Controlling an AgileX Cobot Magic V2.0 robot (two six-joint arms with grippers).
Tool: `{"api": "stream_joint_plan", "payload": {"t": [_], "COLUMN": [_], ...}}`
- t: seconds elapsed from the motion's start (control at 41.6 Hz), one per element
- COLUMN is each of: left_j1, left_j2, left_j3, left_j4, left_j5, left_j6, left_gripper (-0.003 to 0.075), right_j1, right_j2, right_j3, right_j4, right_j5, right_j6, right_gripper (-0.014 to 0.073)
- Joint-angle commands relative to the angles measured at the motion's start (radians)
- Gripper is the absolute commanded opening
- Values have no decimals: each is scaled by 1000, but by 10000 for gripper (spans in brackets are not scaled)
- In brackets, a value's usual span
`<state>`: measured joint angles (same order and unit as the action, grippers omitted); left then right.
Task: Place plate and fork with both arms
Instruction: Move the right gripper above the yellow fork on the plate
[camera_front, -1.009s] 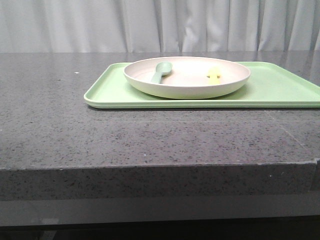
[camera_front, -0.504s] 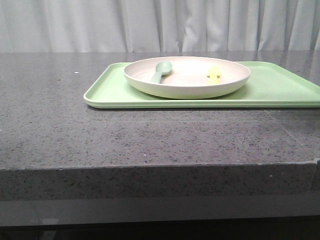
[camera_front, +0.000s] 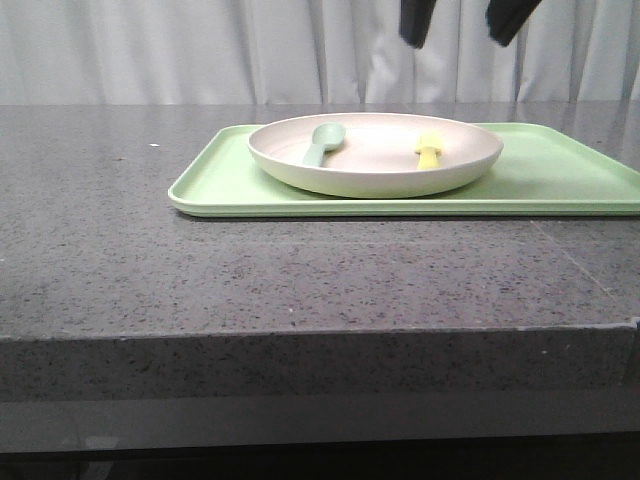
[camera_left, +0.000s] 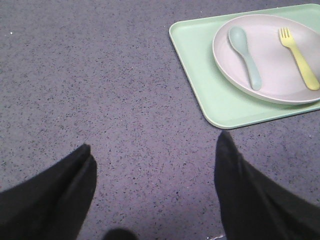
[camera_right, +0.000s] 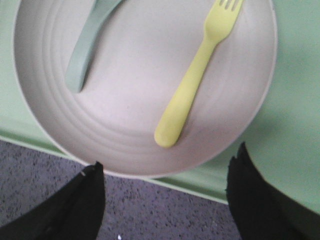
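The cream plate (camera_front: 375, 165) rests on a light-green tray (camera_front: 560, 178). The yellow fork (camera_front: 428, 150) lies in the plate's right half, with a pale grey-green spoon (camera_front: 320, 145) in its left half. My right gripper (camera_front: 456, 40) hangs open and empty high above the plate. In the right wrist view the fork (camera_right: 195, 85) lies on the plate (camera_right: 130, 115), and the gripper (camera_right: 170, 156) is open over the plate's near rim. My left gripper (camera_left: 155, 150) is open and empty over bare table, apart from the tray (camera_left: 200, 75), the plate (camera_left: 272, 75) and the fork (camera_left: 300, 60).
The grey speckled table (camera_front: 200, 270) extends left of and in front of the tray. Its front edge (camera_front: 300, 335) runs across the lower front view. A white curtain (camera_front: 150, 50) hangs behind. The spoon also shows in both wrist views (camera_left: 246, 55) (camera_right: 90, 45).
My right gripper's two fingers have come into the top of the front view above the plate. Plate, fork, spoon and tray have not moved.
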<state>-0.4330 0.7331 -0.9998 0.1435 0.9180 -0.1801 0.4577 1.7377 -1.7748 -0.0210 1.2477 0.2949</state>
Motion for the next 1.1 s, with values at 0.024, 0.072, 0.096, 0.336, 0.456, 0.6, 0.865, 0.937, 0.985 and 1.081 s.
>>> {"api": "stream_joint_plan", "payload": {"t": [0.024,0.072,0.096,0.336,0.456,0.6,0.865,0.937,0.985,1.081], "left_j1": [-7,-7,-7,-7,-7,-7,-7,-7,-7,-7], "left_j2": [0,0,0,0,0,0,0,0,0,0], "left_j3": [-25,-25,-25,-25,-25,-25,6,6,6,6], "left_j4": [9,9,9,9,9,11,11,11,11,11], "left_j5": [-62,-62,-62,-62,-62,-62,-66,-70,-76,-78], "left_j6": [1,1,1,1,1,1,1,1,1,1], "left_gripper": [493,493,493,494,493,494,493,494,494,493], "right_j1": [1,0,0,-27,-52,-76,-104,-104,-104,-104], "right_j2": [32,62,75,170,188,197,205,219,231,259], "right_j3": [-101,-124,-139,-196,-196,-196,-196,-196,-196,-196], "right_j4": [-19,-19,-19,-22,-21,-19,-15,-12,-7,1], "right_j5": [84,87,87,87,88,88,75,74,73,73], "right_j6": [40,44,44,84,86,87,87,87,87,86], "right_gripper": [528,528,528,528,528,528,528,528,528,528]}}
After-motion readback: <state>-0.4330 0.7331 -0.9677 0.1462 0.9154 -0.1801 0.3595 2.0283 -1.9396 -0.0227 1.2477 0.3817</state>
